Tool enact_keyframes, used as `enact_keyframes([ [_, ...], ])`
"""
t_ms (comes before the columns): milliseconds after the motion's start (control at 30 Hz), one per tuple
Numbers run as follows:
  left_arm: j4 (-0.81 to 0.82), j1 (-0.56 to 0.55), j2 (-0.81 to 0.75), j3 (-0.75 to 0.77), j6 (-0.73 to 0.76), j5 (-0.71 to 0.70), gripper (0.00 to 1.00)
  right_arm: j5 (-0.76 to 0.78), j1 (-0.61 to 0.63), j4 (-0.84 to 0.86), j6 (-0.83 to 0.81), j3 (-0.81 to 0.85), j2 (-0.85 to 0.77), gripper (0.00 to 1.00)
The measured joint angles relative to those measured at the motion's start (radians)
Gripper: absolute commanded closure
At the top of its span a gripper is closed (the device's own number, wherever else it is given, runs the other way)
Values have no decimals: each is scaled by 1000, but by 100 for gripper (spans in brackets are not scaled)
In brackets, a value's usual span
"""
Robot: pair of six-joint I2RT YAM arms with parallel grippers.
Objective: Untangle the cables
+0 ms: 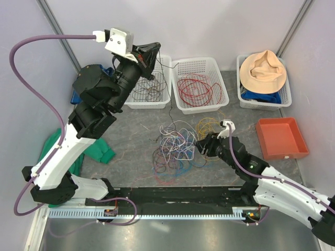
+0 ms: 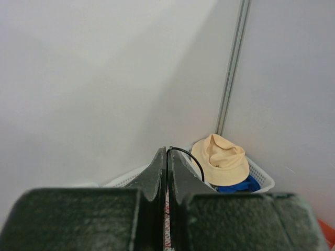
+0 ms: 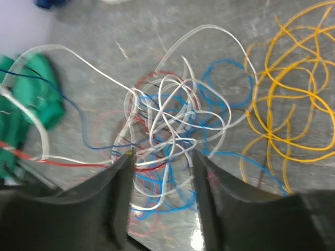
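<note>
White, blue, red and purple cables (image 1: 177, 144) lie in a loose tangle near the middle of your grey table (image 1: 131, 136), in front of three white baskets. A looser bunch of yellow cables (image 1: 208, 125) lies just beside the tangle, on its far right side.

Your left gripper (image 1: 152, 52) is raised high over the left basket (image 1: 149, 104). Its fingers (image 2: 157, 167) are pressed together, and the left wrist view shows them pinching a dark cable (image 2: 184, 150) that arcs out from the tips. From above, that thin strand hangs down from the gripper to the tangle on the table.

Your right gripper (image 1: 200, 146) is low at the right edge of the tangle. In the right wrist view its fingers (image 3: 123, 178) stand spread, with white, blue and red loops lying between and just ahead of them. You can see nothing clamped there. One white strand touches the left fingertip.

The left basket holds dark brown cables (image 1: 151, 89), and the middle basket (image 1: 201, 110) holds red cables (image 1: 194, 88). The right basket (image 1: 264, 104) carries a tan hat (image 1: 264, 70) on top of blue cloth (image 1: 256, 95). A red tray (image 1: 281, 137) sits on the right side of the table, and a green cloth (image 1: 97, 149) lies on the left, beside your left arm.
</note>
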Motion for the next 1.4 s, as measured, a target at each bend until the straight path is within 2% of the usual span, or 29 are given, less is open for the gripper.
enact_keyframes([
  [33, 2, 0, 0, 2, 3, 0, 98, -3, 0, -1, -5, 2, -19, 26],
  [133, -1, 0, 3, 2, 7, -1, 98, -13, 0, -24, -37, 47, -76, 20],
  [267, -4, 0, 8, -7, 8, -1, 98, -48, 0, -20, -101, 166, -107, 19],
  [400, -5, 0, 11, -25, 8, 2, 98, -115, 0, 59, -164, 225, -101, 19],
  [633, -23, 0, 19, -35, 3, 15, 98, -218, 0, 264, -275, 284, 64, 20],
  [900, -28, 0, 19, -70, -10, 19, 98, -296, 3, 455, -298, 367, 312, 22],
  [967, -28, 0, 19, -82, -11, 19, 98, -305, 3, 496, -298, 385, 347, 28],
  [1067, -28, 0, 18, -100, -13, 18, 98, -315, 5, 557, -290, 422, 402, 85],
  [1100, -28, 0, 17, -108, -14, 18, 98, -318, 5, 572, -294, 433, 418, 100],
  [1200, -29, 0, 10, -134, -14, 16, 98, -309, 5, 565, -286, 465, 446, 100],
  [1333, -26, 0, -12, -171, -14, -21, 98, -242, 7, 433, -308, 532, 424, 100],
  [1367, -24, 0, -23, -187, -14, -35, 94, -223, 7, 396, -316, 558, 417, 100],
  [1400, -24, 1, -32, -202, -19, -50, 86, -191, 8, 337, -329, 603, 409, 100],
])
